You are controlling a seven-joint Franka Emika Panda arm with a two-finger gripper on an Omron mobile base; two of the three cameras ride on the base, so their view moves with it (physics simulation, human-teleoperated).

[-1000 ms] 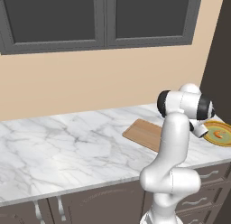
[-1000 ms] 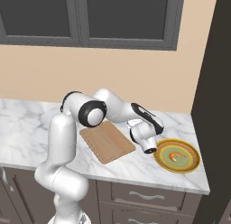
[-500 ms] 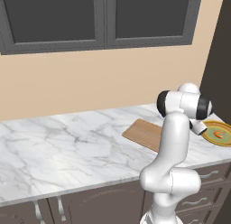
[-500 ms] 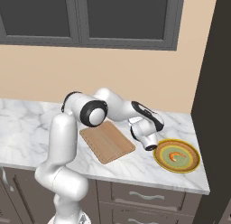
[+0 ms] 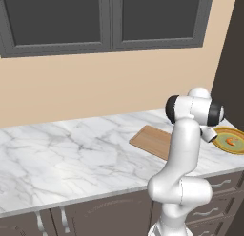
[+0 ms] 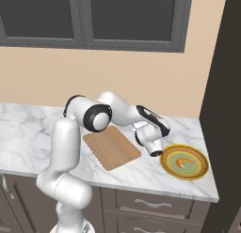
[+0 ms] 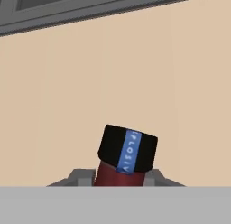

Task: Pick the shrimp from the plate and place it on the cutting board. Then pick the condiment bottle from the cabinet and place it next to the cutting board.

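In the hand view a dark red condiment bottle (image 7: 127, 151) with a black cap and blue label stands between my grey fingers (image 7: 79, 177), and my gripper (image 7: 118, 179) is shut on it, facing the beige wall. In the base views the gripper (image 6: 154, 150) (image 5: 209, 134) hangs low over the counter, between the cutting board (image 6: 112, 147) (image 5: 151, 141) and the plate (image 6: 184, 162) (image 5: 229, 140). The small orange shrimp (image 6: 185, 161) (image 5: 231, 142) lies on the plate's centre. The dark cabinet (image 6: 227, 86) (image 5: 234, 63) rises at the right.
The white marble counter (image 5: 66, 154) stretches far to the left of the board. Grey glass-fronted wall cupboards (image 6: 94, 16) hang above the beige wall. Drawers with silver handles (image 6: 155, 204) sit below the counter edge.
The hand has risen very slightly beside the plate. The board, plate and shrimp have stayed where they were.
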